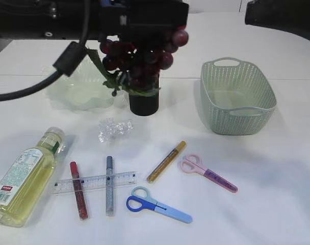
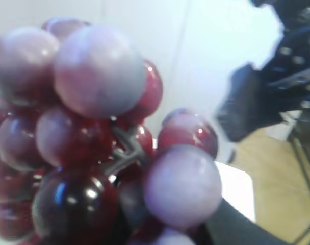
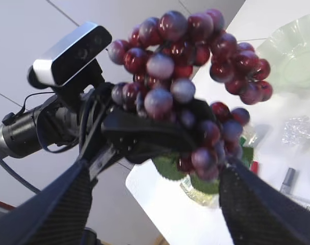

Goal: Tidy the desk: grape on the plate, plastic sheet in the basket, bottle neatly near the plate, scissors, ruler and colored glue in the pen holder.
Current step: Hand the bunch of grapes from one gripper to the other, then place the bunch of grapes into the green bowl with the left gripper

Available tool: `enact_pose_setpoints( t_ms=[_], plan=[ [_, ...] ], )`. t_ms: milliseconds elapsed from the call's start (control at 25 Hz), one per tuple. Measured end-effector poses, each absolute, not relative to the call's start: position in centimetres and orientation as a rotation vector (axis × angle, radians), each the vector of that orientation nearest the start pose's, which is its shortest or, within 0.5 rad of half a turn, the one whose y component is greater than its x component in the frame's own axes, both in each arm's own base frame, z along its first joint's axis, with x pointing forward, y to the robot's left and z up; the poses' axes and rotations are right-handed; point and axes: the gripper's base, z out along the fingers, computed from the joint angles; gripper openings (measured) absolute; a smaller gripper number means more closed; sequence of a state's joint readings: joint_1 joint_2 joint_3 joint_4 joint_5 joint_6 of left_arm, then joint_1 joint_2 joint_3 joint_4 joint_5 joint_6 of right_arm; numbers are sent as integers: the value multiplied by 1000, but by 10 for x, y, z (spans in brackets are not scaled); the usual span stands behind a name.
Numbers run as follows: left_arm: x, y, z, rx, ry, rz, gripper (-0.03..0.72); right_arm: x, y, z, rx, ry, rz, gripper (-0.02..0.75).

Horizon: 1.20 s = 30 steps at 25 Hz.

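Exterior view: the left gripper (image 1: 145,38) holds a bunch of dark red grapes (image 1: 139,53) aloft above the black pen holder (image 1: 143,103), its fingers clamped on the bunch. Left of the pen holder sits the pale green plate (image 1: 78,92); to its right, the green basket (image 1: 236,97). In front of the pen holder lie the crumpled plastic sheet (image 1: 114,128), the bottle (image 1: 27,176) on its side, the clear ruler (image 1: 94,182) crossed by a red glue pen (image 1: 78,190) and a silver one (image 1: 109,185), a gold glue pen (image 1: 166,161), pink scissors (image 1: 206,172) and blue scissors (image 1: 157,205).

Left wrist view: grapes fill the left and lower part of the frame, pressed close to the lens.

Right wrist view: the right gripper (image 3: 155,204) stands with its fingers (image 3: 48,209) spread wide, gripping nothing, beside the bunch held by the other arm.
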State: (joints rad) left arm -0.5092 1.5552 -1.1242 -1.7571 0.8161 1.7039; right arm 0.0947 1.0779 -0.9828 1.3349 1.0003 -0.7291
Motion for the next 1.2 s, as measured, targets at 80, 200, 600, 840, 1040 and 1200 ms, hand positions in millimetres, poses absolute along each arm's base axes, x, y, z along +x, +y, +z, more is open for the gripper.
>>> enact_pose_setpoints(
  t_ms=[80, 200, 600, 840, 1040, 1200],
  plan=[
    [275, -211, 333, 885, 1575, -1115, 188, 194, 92, 389, -352, 1958, 1218, 598],
    [292, -188, 333, 812, 1599, -1053, 188, 196, 87, 379, -326, 2063, 1109, 596],
    [336, -125, 323, 485, 1763, -672, 188, 200, 49, 342, -169, 2467, 491, 577],
    [358, -122, 312, 446, 1806, -559, 188, 199, 39, 337, -167, 2529, 336, 568],
    [395, -128, 302, 431, 1814, -530, 187, 198, 39, 336, -166, 2539, 328, 566],
    [423, -131, 292, 405, 1822, -491, 187, 198, 39, 336, -166, 2540, 328, 566]
  ],
)
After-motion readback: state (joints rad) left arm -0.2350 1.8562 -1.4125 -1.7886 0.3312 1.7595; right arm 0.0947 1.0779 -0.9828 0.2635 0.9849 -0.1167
